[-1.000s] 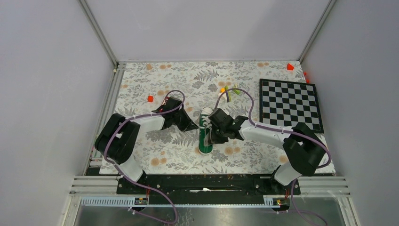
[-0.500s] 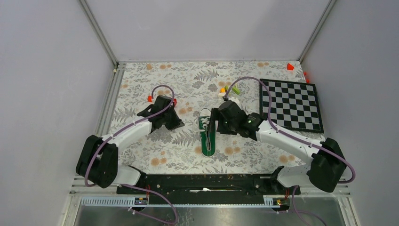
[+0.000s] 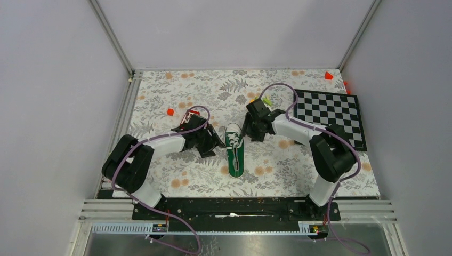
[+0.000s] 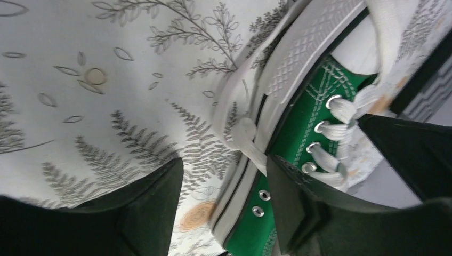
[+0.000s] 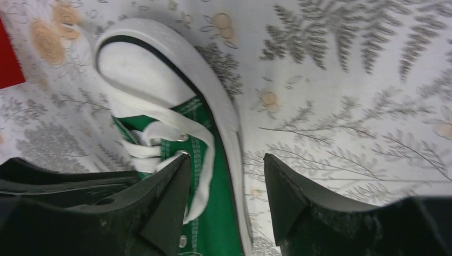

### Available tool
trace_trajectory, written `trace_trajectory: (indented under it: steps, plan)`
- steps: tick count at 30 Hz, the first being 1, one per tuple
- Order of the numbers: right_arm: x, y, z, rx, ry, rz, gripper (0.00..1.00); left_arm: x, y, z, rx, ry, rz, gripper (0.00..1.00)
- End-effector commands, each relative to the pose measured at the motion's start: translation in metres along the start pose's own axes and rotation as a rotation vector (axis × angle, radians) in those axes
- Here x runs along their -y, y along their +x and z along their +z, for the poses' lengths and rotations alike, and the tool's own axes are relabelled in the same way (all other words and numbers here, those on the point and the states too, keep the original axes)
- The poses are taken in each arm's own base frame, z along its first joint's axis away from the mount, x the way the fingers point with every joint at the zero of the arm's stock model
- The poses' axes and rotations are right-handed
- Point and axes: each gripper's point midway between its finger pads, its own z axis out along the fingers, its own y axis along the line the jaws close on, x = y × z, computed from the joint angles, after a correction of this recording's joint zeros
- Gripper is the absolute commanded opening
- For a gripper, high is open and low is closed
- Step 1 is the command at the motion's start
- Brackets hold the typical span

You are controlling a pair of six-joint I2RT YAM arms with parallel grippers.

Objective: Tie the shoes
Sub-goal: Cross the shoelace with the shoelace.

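The shoe (image 3: 235, 157) lies near-to-far, toe far, its laces (image 3: 234, 140) between the left gripper (image 3: 214, 144) and right gripper (image 3: 248, 134), both released and empty.

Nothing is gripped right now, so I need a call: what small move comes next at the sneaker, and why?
Probably close the left fingers on the white lace end lying across the sneaker's sole edge. It sits right between those open fingers, the laces hang loose, and neither arm holds anything.
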Motion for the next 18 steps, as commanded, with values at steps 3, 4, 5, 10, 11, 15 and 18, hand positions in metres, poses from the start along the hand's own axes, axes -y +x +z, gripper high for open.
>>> trace_trajectory:
  steps: [3,4,5,10,11,15,18]
  plan:
    - [-0.037,-0.01,-0.001,-0.003,-0.138,0.01,0.59,0.001,-0.006,0.017,0.026,0.012,-0.043,0.52]
    - [-0.036,-0.01,0.0,-0.001,-0.137,0.01,0.58,0.001,-0.007,0.018,0.026,0.01,-0.044,0.48]
    - [-0.035,-0.009,0.002,-0.002,-0.131,0.007,0.57,0.001,-0.007,0.021,0.024,0.006,-0.045,0.44]
    - [-0.028,-0.006,0.017,-0.019,-0.087,-0.007,0.45,0.0,-0.007,0.024,0.013,-0.003,-0.045,0.14]
    - [-0.027,-0.005,0.021,-0.026,-0.08,-0.011,0.43,0.0,-0.008,0.023,0.016,-0.008,-0.043,0.04]
    - [-0.027,-0.003,0.027,-0.047,-0.074,-0.039,0.33,-0.001,-0.011,0.014,0.04,-0.017,-0.029,0.0]
    - [-0.021,-0.005,0.019,-0.028,-0.062,-0.055,0.09,0.001,-0.018,0.002,0.075,-0.016,-0.015,0.0]
